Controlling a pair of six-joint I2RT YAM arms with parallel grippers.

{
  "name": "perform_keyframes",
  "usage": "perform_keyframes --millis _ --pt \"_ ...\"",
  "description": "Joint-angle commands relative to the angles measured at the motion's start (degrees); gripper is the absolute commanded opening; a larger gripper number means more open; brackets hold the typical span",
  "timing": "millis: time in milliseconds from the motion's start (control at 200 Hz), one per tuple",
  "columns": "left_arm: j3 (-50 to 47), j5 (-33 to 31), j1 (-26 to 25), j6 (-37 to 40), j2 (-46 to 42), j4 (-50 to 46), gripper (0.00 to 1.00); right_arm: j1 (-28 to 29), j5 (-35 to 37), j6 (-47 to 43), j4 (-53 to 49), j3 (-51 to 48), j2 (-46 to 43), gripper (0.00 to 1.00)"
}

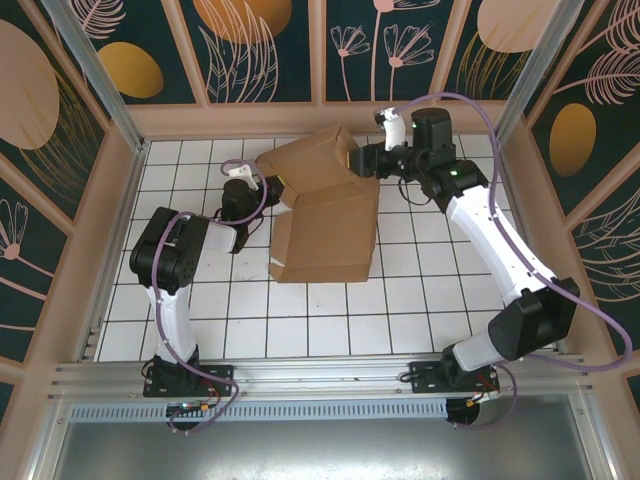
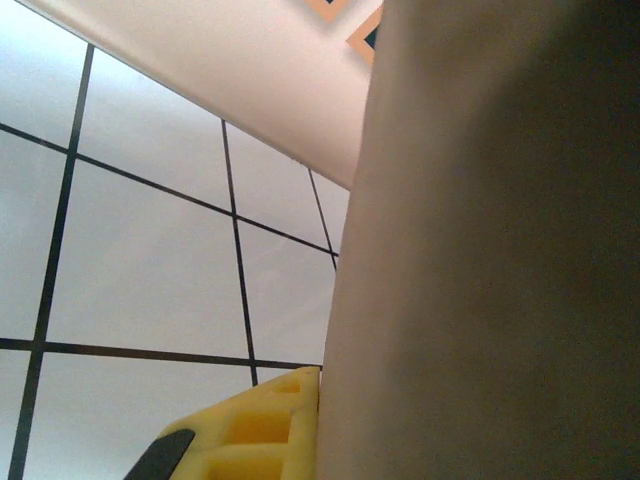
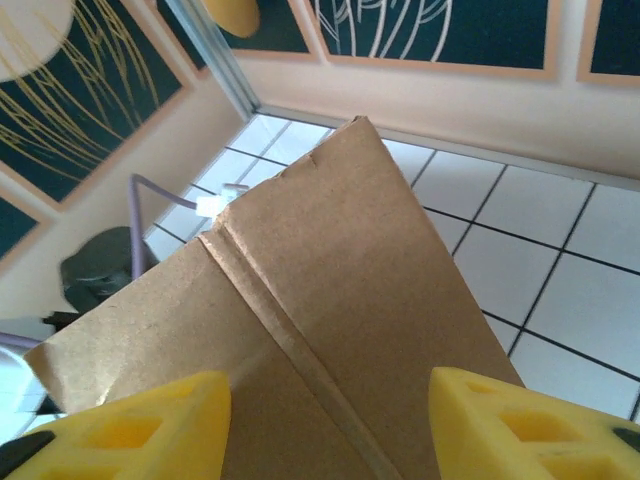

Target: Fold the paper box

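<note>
Seen from above, a white tiled table [image 1: 200,300] is walled by dark teal panels with leaf prints. The left arm is folded tight, and the left end effector [image 1: 250,186] meets the left edge of the paper box [image 1: 325,230]. The right arm reaches long, its right end effector [image 1: 360,160] at the raised lid's right corner. The fold line runs between them, with the lid tilted up. In the left wrist view, a yellow finger [image 2: 250,430] is clamped against the cardboard wall. In the right wrist view, the fingers stand roughly half apart, gripping nothing, with the creased panel just ahead.

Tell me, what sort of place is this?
Probably a robotics test cell: a white tiled table walled by floral panels, with two robot arms bolted along its near edge, handling a brown paper box.
</note>
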Motion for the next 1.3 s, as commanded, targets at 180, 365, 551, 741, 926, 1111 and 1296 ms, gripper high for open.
perform_keyframes --millis 180,365,551,741,926,1111,1296 --pt "1.7 2.9 0.0 -0.4 -0.1 1.2 0.0 5.3 20.5 -8.5 -1.2 0.5 2.4 0.51" --pt "1.7 2.2 0.0 -0.1 -0.2 0.5 0.0 5.6 22.9 -8.5 2.0 -1.7 0.0 0.53" --pt "1.7 0.1 0.0 0.2 -0.2 0.2 0.0 1.2 13.9 -0.7 4.5 -3.4 -3.8 0.63" --pt "1.7 -2.8 0.0 -3.7 0.0 -1.5 0.0 -2.2 7.7 3.8 2.5 -5.6 -6.2 0.7" --pt "3.9 -2.8 -0.1 -5.7 0.2 -3.0 0.0 -3.0 10.2 8.0 9.4 -20.6 -14.6 0.8" --pt "3.6 -2.9 0.0 -7.7 0.2 -2.2 0.0 -0.8 9.0 9.4 12.5 -28.1 -17.2 0.82" --pt "3.8 -0.3 0.0 -8.8 0.1 -1.3 0.0 -2.9 10.4 9.9 13.0 -32.6 -19.2 0.77"
